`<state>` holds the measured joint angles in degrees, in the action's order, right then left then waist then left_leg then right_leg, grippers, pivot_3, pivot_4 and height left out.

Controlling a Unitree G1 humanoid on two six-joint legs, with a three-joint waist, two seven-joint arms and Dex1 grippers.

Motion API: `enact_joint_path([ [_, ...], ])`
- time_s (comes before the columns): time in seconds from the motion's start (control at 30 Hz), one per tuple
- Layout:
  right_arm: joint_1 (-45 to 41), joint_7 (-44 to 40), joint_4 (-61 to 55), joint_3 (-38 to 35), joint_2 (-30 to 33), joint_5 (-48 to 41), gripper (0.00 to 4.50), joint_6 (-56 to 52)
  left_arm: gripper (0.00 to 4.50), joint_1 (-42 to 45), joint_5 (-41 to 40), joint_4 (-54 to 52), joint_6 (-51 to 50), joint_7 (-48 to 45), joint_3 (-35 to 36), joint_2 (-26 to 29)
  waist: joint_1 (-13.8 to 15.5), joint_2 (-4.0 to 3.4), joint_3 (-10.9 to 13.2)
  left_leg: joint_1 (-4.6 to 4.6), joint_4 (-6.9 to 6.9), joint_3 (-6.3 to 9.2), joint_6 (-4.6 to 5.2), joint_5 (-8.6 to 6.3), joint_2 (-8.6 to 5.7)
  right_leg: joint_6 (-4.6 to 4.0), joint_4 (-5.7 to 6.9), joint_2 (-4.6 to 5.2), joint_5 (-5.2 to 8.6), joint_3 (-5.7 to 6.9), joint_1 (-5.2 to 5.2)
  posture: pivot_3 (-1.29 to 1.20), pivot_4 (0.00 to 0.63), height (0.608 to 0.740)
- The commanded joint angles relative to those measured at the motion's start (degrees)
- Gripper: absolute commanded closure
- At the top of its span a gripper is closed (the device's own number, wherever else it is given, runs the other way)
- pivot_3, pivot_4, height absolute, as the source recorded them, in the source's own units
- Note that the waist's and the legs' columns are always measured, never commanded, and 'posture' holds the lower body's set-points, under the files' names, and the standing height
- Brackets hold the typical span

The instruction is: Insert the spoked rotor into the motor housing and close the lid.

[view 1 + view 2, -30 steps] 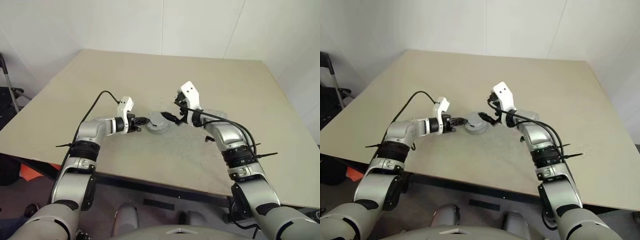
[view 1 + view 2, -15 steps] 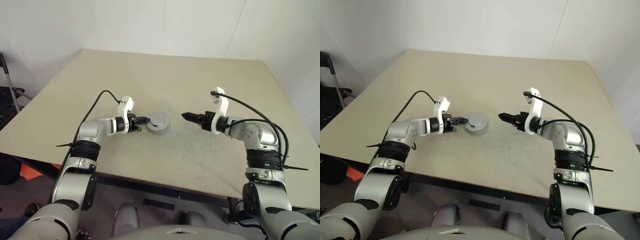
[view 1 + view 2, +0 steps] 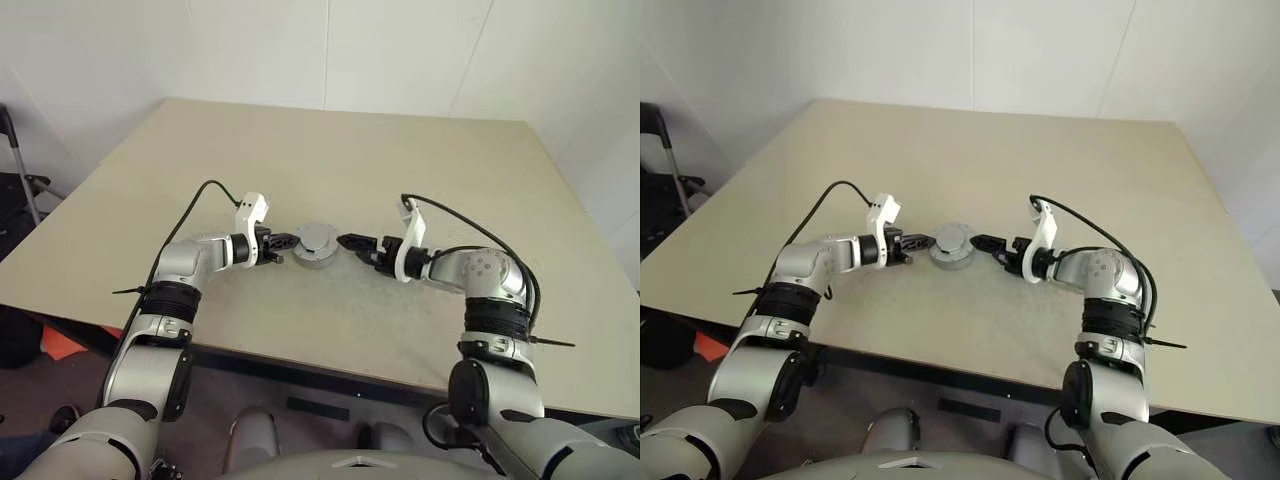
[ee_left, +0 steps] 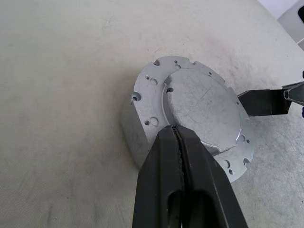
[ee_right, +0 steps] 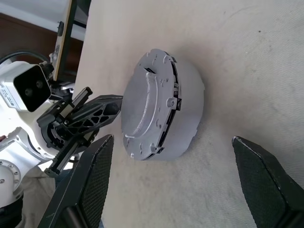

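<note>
silver lidded motor housing [image 3: 317, 246] on beige table [image 3: 420, 170], left gripper [image 3: 287, 241] fingers pressed together at its edge, right gripper [image 3: 350, 243] spread wide just beside it, holding nothing

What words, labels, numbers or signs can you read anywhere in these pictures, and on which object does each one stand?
None can be read.
The lid shows holes and scratches, no text.
A small dark marking on the left gripper's white camera housing is too small to read.

Bare table [image 3: 420, 160] lies open above centre frame; the closed motor housing [image 3: 318, 244] sits hemmed between left gripper [image 3: 286, 241] and right gripper [image 3: 352, 242].
</note>
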<state>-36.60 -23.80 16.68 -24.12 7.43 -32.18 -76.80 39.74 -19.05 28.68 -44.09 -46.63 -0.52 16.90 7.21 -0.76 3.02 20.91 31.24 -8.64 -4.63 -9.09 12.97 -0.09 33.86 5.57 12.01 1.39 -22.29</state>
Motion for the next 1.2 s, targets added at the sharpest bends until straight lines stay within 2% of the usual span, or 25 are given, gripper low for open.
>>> enact_joint_path([
  [0.03, -2.37, 1.08, 1.11, -1.0, -1.44, -2.08, 0.03, 1.03, 4.5, -1.22, 1.48, 0.77, -0.58, 0.89, -1.27, 0.63, -0.01, 0.0, 0.0, 0.0, 0.0, 0.0, -0.01, 0.0, 0.0, 0.0, 0.0, 0.0, 0.0, 0.0, 0.0, 0.0, 0.0, 0.74],
  [0.7, -7.4, 4.99, 10.98, -1.13, -8.67, -3.27, 0.03, 9.47, 4.5, -1.1, 1.78, 0.98, 0.37, 1.44, -1.34, 1.01, -0.06, 0.0, 0.0, 0.0, 0.0, 0.01, -0.1, 0.06, 0.04, 0.01, 0.08, -0.02, -0.01, 0.03, -0.02, 0.0, 0.0, 0.74],
  [0.8, -7.37, 5.72, 12.26, -0.71, -8.17, -2.38, 0.64, 11.08, 4.5, -1.18, 1.81, 0.92, 0.43, 1.58, -1.2, 1.04, 0.08, 0.0, 0.0, 0.05, 0.02, 0.01, -0.1, 0.06, 0.03, 0.01, 0.08, -0.01, -0.01, 0.04, -0.02, 0.0, 0.0, 0.74],
  [0.97, -7.6, 5.45, 13.07, -0.43, -7.06, -3.01, 2.37, 11.41, 4.5, -1.23, 2.04, 1.0, 0.6, 1.5, -1.09, 1.1, 0.14, -0.01, -0.01, 0.09, 0.06, 0.01, -0.11, 0.07, 0.02, 0.02, 0.09, 0.01, -0.01, 0.05, -0.02, 0.0, 0.0, 0.74],
  [1.2, -7.69, 6.1, 14.12, -1.1, -6.53, -3.31, 2.44, 12.32, 4.5, -0.88, 2.25, 1.52, 1.13, 1.43, -1.04, 0.95, 0.22, 0.0, -0.01, 0.08, 0.08, 0.02, -0.13, 0.1, 0.01, 0.02, 0.13, 0.02, -0.01, 0.07, -0.01, 0.0, 0.0, 0.74],
])
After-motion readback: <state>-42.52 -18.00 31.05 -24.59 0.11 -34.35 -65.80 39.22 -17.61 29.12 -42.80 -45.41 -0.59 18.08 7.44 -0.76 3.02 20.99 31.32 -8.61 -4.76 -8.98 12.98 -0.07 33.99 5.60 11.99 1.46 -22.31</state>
